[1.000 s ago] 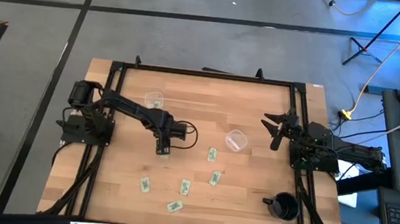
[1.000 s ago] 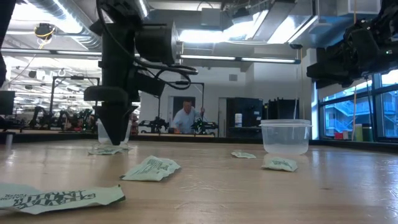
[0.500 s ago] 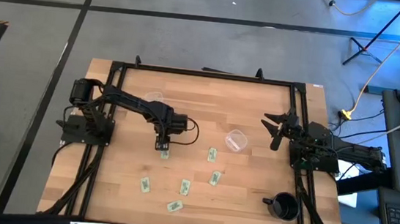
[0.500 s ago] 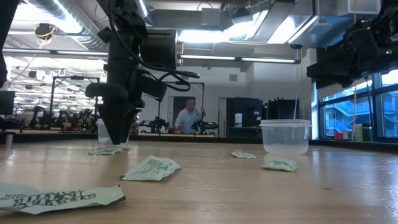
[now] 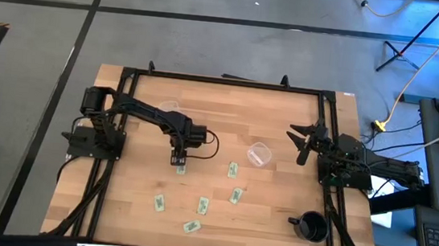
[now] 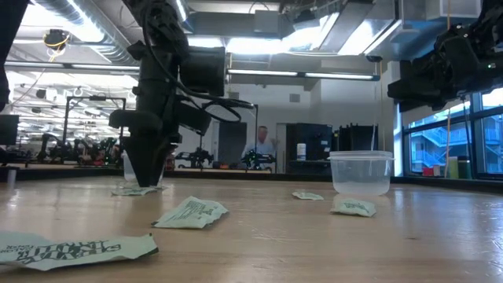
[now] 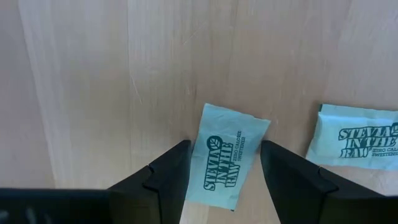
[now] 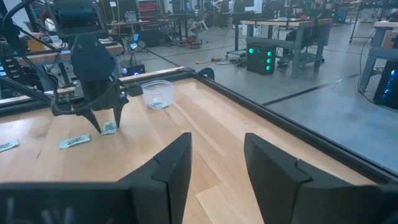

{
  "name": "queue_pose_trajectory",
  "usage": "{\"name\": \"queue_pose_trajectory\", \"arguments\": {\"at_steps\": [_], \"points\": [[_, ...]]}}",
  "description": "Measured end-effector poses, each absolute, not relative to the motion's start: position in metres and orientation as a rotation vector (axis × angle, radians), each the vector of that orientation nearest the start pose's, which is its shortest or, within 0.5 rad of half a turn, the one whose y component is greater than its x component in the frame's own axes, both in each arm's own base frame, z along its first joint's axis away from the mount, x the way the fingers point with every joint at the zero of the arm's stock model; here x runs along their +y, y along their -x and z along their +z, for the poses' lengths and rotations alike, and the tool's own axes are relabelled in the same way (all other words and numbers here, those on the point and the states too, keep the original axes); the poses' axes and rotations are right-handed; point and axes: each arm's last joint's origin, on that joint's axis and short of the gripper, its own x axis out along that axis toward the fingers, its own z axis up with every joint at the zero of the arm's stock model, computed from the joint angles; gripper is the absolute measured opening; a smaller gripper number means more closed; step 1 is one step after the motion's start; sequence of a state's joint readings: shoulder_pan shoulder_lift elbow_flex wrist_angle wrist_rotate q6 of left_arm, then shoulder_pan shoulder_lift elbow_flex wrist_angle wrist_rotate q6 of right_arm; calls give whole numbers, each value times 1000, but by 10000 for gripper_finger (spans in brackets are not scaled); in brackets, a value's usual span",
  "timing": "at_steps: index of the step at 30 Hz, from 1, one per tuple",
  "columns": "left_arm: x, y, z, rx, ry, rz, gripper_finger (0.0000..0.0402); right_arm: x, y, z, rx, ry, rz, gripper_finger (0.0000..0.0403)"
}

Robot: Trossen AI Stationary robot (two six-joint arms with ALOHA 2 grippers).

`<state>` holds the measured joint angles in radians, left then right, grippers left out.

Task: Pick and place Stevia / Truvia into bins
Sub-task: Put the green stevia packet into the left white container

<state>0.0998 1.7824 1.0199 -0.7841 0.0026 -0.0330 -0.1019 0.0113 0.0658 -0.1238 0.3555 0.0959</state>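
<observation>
My left gripper (image 5: 179,159) points straight down near the table's middle, open. Its two fingers stand on either side of a green-and-white Stevia packet (image 7: 226,165) that lies flat on the wood; I cannot see them touch it. Another packet (image 7: 359,144) lies close beside it. Several more packets (image 5: 203,205) are scattered toward the near edge. One clear cup (image 5: 169,110) with packets inside stands toward the far left. The other clear cup (image 5: 258,153) stands right of centre. My right gripper (image 5: 306,143) waits open at the table's right side, held level.
A black mug (image 5: 312,226) stands at the near right corner. A black frame (image 5: 223,81) runs round the table. Bare wood lies between the two cups and along the far edge. A person moves in the room beyond the far edge (image 6: 263,148).
My left gripper has shifted a little toward the far edge and sunk slightly over the packet. It has turned a little about its own axis and stayed open. The packets and cups have not moved.
</observation>
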Motion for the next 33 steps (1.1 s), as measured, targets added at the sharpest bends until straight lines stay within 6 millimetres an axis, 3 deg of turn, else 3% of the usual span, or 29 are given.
{"name": "queue_pose_trajectory", "arguments": {"at_steps": [9,33], "points": [[27,-295,138,1549,81,73,186,-19,-91,173,48,-85,-460,152],[27,-293,138,1563,62,87,127,-19,-91,173,48,-85,-460,152]]}}
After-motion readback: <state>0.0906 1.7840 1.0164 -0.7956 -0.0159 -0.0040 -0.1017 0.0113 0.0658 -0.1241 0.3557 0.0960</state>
